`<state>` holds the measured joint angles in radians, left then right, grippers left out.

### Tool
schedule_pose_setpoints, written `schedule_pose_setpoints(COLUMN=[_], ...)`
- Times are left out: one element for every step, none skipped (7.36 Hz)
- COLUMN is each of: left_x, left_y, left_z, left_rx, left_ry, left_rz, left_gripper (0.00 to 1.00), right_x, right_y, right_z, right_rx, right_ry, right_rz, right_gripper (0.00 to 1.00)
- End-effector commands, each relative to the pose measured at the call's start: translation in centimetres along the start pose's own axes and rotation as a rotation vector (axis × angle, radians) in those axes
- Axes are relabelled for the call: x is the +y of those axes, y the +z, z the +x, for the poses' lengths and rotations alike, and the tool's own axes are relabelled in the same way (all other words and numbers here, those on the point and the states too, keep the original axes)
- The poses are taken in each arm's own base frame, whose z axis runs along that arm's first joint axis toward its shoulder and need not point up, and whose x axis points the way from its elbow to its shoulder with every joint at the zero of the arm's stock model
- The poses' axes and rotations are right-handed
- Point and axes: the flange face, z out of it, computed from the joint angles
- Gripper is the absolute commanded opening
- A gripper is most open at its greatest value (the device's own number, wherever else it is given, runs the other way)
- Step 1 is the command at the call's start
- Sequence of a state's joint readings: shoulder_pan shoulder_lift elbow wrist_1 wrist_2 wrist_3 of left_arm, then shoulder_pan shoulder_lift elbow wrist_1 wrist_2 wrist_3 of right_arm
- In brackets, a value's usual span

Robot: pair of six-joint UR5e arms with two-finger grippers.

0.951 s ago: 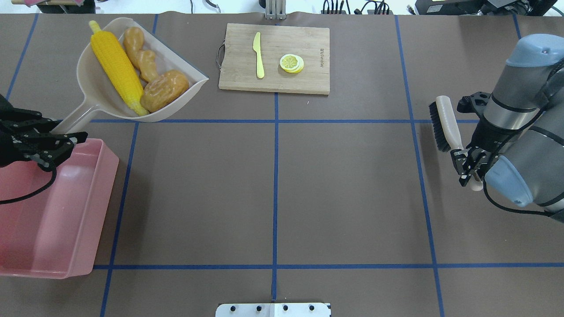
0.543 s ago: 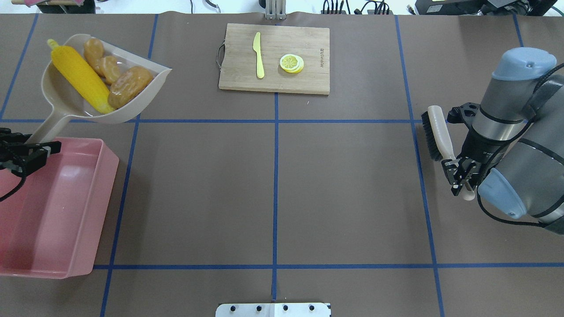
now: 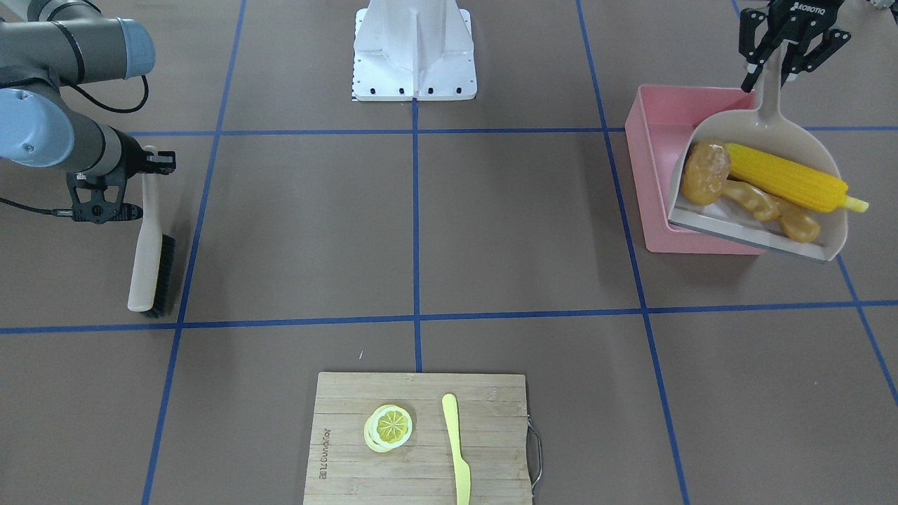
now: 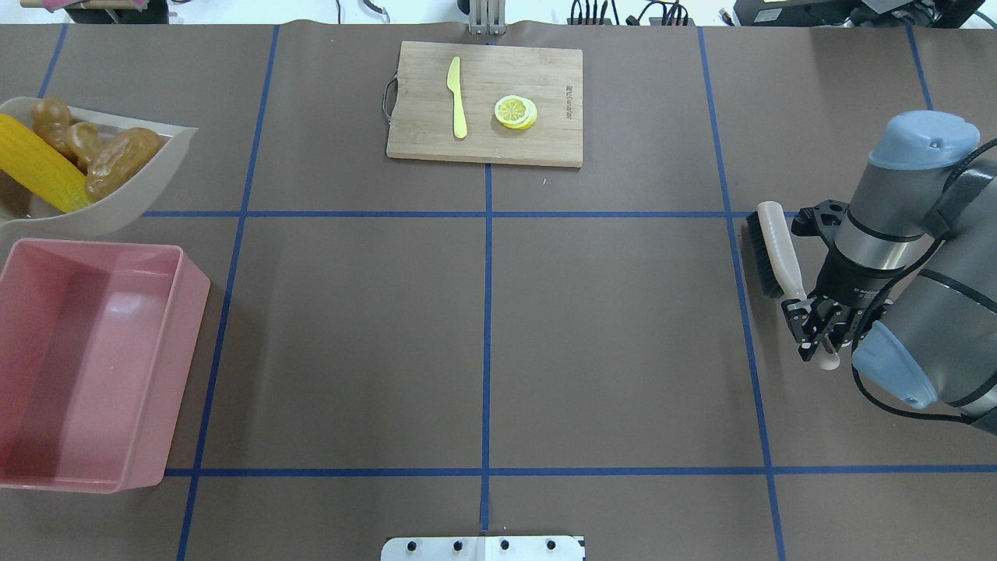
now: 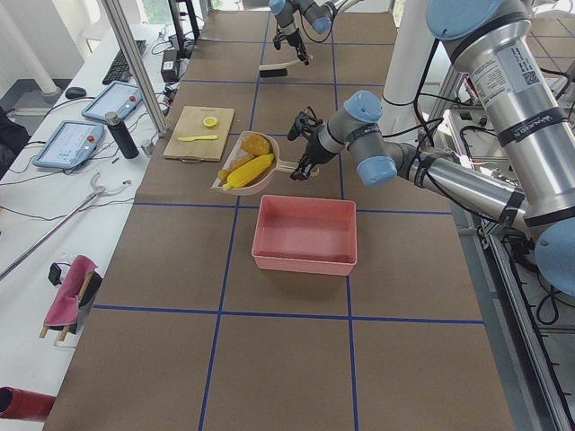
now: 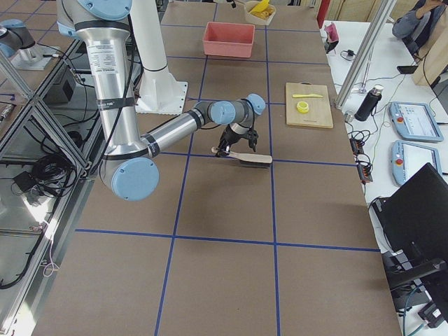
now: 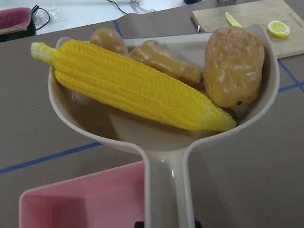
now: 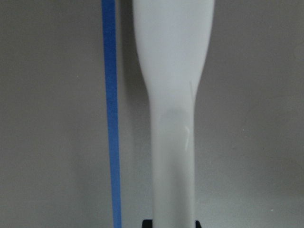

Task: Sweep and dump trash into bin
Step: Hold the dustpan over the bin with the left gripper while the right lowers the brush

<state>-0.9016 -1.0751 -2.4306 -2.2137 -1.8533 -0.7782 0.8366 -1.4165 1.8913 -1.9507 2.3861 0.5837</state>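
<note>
Overhead exterior: dustpan (image 4: 117, 210) holds corn (image 4: 39, 173), potato (image 4: 121, 160), ginger (image 4: 66, 132).

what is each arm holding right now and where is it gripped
The left gripper holds the dustpan by its handle end. The right gripper holds the brush by its handle.

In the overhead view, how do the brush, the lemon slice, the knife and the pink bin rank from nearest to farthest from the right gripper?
1. The brush, held by the right gripper, right side.
2. The lemon slice, on the board, far centre.
3. The knife, just left of the lemon.
4. The pink bin, far left edge.
</note>
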Motion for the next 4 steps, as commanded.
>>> schedule_pose_setpoints(left_x=[0.31,0.48,0.8,1.06], left_y=[-1.69,-1.87,-1.85,-1.59], left_z=[0.01,0.29,0.53,0.33], left_rx=[-0.045,-0.037,-0.019,-0.034], left_ry=[-0.039,-0.097,-0.168,-0.183], left_rz=[-0.069,-0.096,-0.132,-0.16], left_gripper=[0.0,0.0,0.0,0.0], right_x=[-0.1,-0.04,-0.03,-0.2], right_y=[0.01,0.3,0.47,0.77], right_z=[-1.08,-1.23,-1.42,-1.3], right_rx=[-0.002,0.001,0.004,0.007], right_ry=[0.017,0.015,0.011,0.015], right_rz=[0.002,-0.004,-0.005,-0.01], right_gripper=[0.0,0.0,0.0,0.0])
